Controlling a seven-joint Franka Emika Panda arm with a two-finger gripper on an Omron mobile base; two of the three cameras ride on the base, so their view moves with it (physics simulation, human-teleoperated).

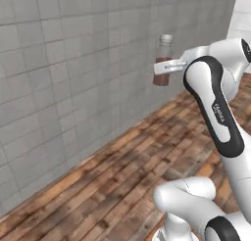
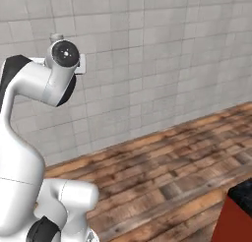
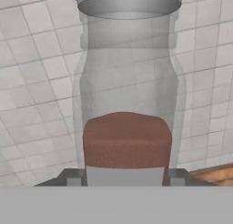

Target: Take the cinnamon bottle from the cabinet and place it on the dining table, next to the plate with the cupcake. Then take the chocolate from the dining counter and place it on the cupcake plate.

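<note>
Now the cinnamon bottle (image 1: 163,60) rides in mid-air, fingers clamped on its lower body.
Upright, long axis vertical, cap on top, before the grey tiled wall (image 1: 73,78), well above the wooden floor (image 1: 147,166).

The left base view looks forward and down from behind the arm (image 1: 215,108), which rises at the frame's right, toward a grey tiled wall (image 1: 73,88) and plank floor (image 1: 122,186). The right base view faces the same wall and floor, with the arm at its left. The hand view sits close against the cinnamon bottle (image 3: 127,104), wall tiles behind it.
</note>
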